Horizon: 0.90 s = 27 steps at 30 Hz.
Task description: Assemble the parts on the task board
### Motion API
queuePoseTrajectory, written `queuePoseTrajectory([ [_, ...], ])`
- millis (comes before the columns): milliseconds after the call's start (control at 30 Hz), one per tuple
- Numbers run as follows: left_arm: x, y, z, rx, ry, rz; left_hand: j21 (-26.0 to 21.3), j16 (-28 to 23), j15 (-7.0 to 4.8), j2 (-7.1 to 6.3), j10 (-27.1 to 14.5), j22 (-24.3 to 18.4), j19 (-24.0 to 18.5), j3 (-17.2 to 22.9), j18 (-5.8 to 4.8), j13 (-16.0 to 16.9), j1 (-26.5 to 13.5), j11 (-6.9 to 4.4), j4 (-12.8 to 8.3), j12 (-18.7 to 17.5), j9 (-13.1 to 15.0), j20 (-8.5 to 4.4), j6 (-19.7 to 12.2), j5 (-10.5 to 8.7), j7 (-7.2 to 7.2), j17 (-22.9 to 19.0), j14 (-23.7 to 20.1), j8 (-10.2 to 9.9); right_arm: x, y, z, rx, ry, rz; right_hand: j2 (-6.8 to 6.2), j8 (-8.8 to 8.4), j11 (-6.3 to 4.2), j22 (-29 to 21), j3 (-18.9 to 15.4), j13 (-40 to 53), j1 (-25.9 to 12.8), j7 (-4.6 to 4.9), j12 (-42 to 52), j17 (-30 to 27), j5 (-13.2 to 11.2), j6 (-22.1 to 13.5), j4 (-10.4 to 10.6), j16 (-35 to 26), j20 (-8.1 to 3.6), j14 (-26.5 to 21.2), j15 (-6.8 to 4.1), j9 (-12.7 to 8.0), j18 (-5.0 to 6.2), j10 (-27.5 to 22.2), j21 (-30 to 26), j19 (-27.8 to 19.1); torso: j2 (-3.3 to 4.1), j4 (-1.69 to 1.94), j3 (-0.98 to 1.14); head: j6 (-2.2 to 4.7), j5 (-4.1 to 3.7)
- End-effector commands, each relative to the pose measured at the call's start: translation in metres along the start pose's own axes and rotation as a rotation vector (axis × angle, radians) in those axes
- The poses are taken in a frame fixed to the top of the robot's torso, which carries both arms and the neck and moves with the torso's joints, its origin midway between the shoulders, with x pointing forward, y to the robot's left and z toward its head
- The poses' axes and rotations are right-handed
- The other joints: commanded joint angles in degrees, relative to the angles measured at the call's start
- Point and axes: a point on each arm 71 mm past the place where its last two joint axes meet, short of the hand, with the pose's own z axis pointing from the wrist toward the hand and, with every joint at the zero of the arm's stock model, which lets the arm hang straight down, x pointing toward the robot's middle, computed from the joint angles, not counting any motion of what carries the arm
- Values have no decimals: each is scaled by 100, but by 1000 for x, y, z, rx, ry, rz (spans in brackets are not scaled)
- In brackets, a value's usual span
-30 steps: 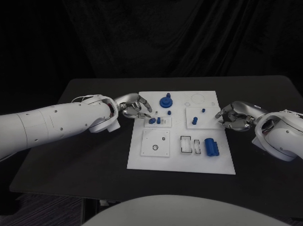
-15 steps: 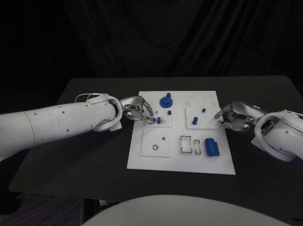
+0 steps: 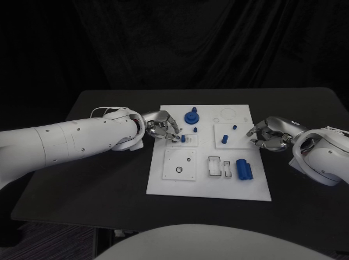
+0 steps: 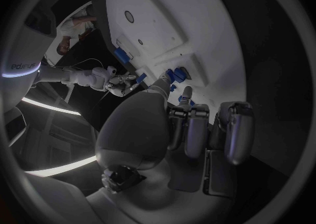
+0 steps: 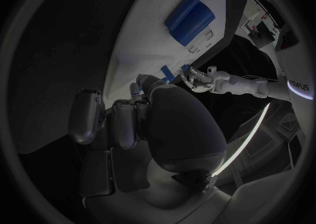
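We see the left hand [image 3: 162, 128] at the task board [image 3: 208, 184]'s left edge, fingertips on small blue parts [image 3: 180, 139], grip unclear, while the right hand [image 3: 269, 134] curls empty beside its right edge.

We're looking down on the worktop [image 3: 104, 179], a black top with rounded corners, dark and bare-looking on either side. Right in its middle lies the board [image 3: 209, 189], a white plate set flat on the worktop, its long side running away from us. That board carries raised white squares and a scatter of blue parts: a wide round one [image 3: 192, 116] at the far end, a stubby cylinder [image 3: 243, 168] towards the near right. From the left wrist we see the board's [image 4: 171, 18] white face and the dark worktop [image 4: 276, 76] beside it.
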Motion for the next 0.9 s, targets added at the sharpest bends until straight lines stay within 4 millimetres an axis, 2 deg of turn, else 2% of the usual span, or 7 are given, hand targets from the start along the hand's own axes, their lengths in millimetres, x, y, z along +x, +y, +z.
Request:
queuePoseTrajectory([
  [33,0,-1,2,-10,18,2,-5,37,45,57,587,1366,350,-37,108,1506,-17,46,15,-3,-7,38,-42,-8,-8,1509,585,-23,1,0,0,7,1,-1,33,23,9,993,11,501,31,-12,0,716,21,32,-41,2,9,383,30,8,-11,-6,11,6,-7,-10,5,-1,0],
  [333,2,0,6,-36,56,2,-10,37,57,162,587,1365,348,-48,109,1506,-63,54,50,-3,-29,50,-25,19,2,1509,585,-52,1,0,0,7,3,-2,33,23,9,993,11,501,31,-12,0,716,21,32,-41,2,9,383,30,8,-11,-6,11,6,0,-3,2,-1,-14],
  [433,3,1,7,-46,67,2,-7,37,55,219,587,1367,351,-1,108,1506,63,50,-59,-3,-57,51,-1,91,-1,1509,585,-93,1,0,0,8,4,-2,33,23,9,991,13,504,34,-11,3,711,28,32,-45,-4,9,382,30,8,-10,-4,6,4,2,0,0,-1,-19],
  [667,3,5,7,-69,86,2,-7,37,53,233,587,1367,352,75,108,1506,314,50,-301,-3,-108,49,32,177,5,1509,585,-172,1,-1,0,11,6,-2,34,23,10,990,15,507,37,-10,6,710,33,34,-48,-5,10,381,31,8,-9,-1,2,3,2,1,2,-1,-17],
  [900,3,8,5,-81,87,1,-10,37,58,327,587,1367,351,166,108,1506,424,53,-402,-3,-133,55,123,301,9,1509,585,-196,1,-1,0,12,10,-3,33,23,10,991,17,505,40,-10,4,712,36,34,-52,-3,10,382,31,8,-10,-3,5,4,3,5,1,-1,-14],
])
